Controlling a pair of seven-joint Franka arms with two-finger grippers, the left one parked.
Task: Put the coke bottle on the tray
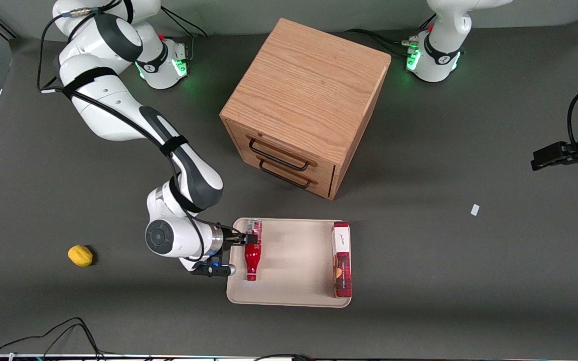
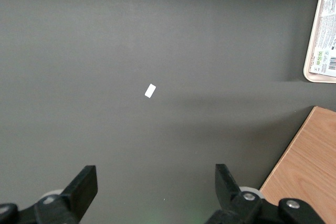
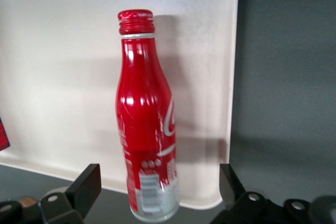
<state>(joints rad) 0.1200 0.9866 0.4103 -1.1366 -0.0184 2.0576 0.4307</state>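
Note:
The coke bottle [image 1: 252, 254] lies on the cream tray [image 1: 294, 260], along the tray's edge toward the working arm's end. Its silver base points away from the front camera and its red cap toward it. My right gripper [image 1: 245, 237] hangs over the base end of the bottle. In the right wrist view the gripper [image 3: 157, 192] is open. Its black fingers [image 3: 86, 187] stand wide apart on either side of the bottle [image 3: 144, 129] without touching it. The tray [image 3: 63, 77] lies under the bottle, with its rounded corner by the base.
A flat red-and-white box [image 1: 341, 260] lies on the tray's edge toward the parked arm's end. A wooden drawer cabinet [image 1: 309, 100] stands farther from the front camera than the tray. A yellow fruit [image 1: 80, 255] and a white scrap [image 1: 475, 210] lie on the table.

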